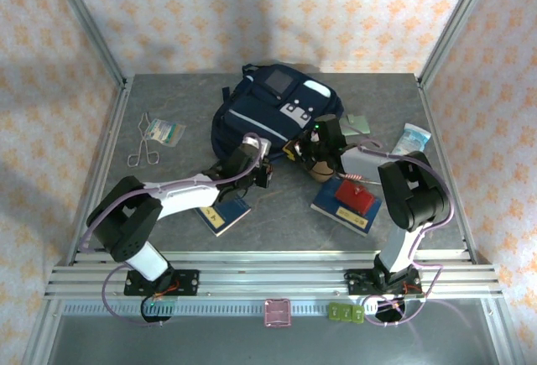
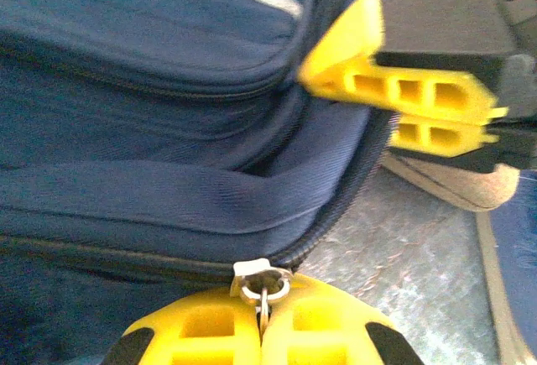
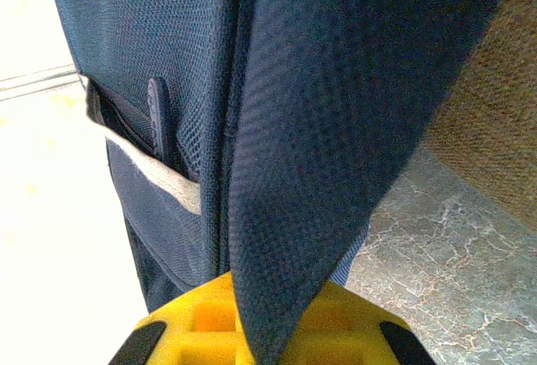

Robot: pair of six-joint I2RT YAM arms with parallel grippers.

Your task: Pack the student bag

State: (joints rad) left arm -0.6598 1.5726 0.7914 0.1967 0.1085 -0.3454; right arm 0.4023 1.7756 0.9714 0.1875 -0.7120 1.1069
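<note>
The navy student bag (image 1: pixel 270 112) lies at the back middle of the table. My left gripper (image 1: pixel 266 173) is at its near edge; in the left wrist view this gripper (image 2: pixel 263 310) is shut on the metal zipper pull (image 2: pixel 262 281) of the bag (image 2: pixel 151 130). My right gripper (image 1: pixel 315 143) is at the bag's right side, and its yellow fingers (image 2: pixel 394 88) show in the left wrist view. Seen from the right wrist, the right gripper (image 3: pixel 270 319) is shut on a hanging navy fabric flap (image 3: pixel 336 130) of the bag.
A brown glasses case (image 1: pixel 320 167) lies just in front of the right gripper. Blue books lie at front left (image 1: pixel 225 215) and front right (image 1: pixel 344 207), the right one with a red item (image 1: pixel 357 196) on it. Metal tongs (image 1: pixel 143 143) and a packet (image 1: pixel 169 133) are far left; a tissue pack (image 1: pixel 414 138) is far right.
</note>
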